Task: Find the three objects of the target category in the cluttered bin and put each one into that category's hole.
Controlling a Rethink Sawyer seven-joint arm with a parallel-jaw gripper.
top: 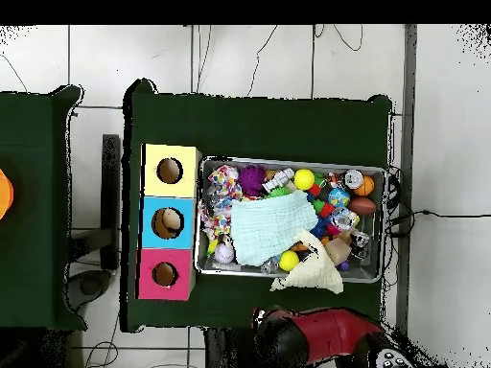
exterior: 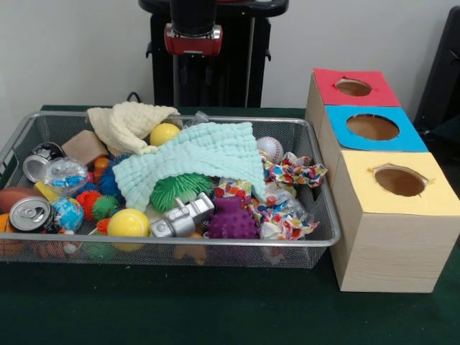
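Observation:
The wire mesh bin (exterior: 215,243) sits on the green table, full of toys; the overhead view shows it too (top: 288,161). A small tan-orange soft shape (exterior: 192,252) shows through the near mesh wall under the silver toy robot (exterior: 181,218). I cannot make out other soft animal toys; two cloths hide much of the bin. The red-topped hole (exterior: 353,87) is on the farthest box, beside the bin's right end; in the overhead view (top: 164,274) it is the lowest box. The red and black arm (top: 326,335) shows, drawn back over its base. The gripper hangs behind the bin.
A mint cloth (exterior: 194,162) and a cream cloth (exterior: 129,122) lie over the toys. Spiky balls (exterior: 231,221), yellow balls (exterior: 128,223), a baseball (exterior: 270,149), a can (exterior: 30,213) and patterned wrappers (exterior: 291,172) fill the bin. Blue-topped (exterior: 372,127) and yellow-topped (exterior: 399,181) holes stand nearer.

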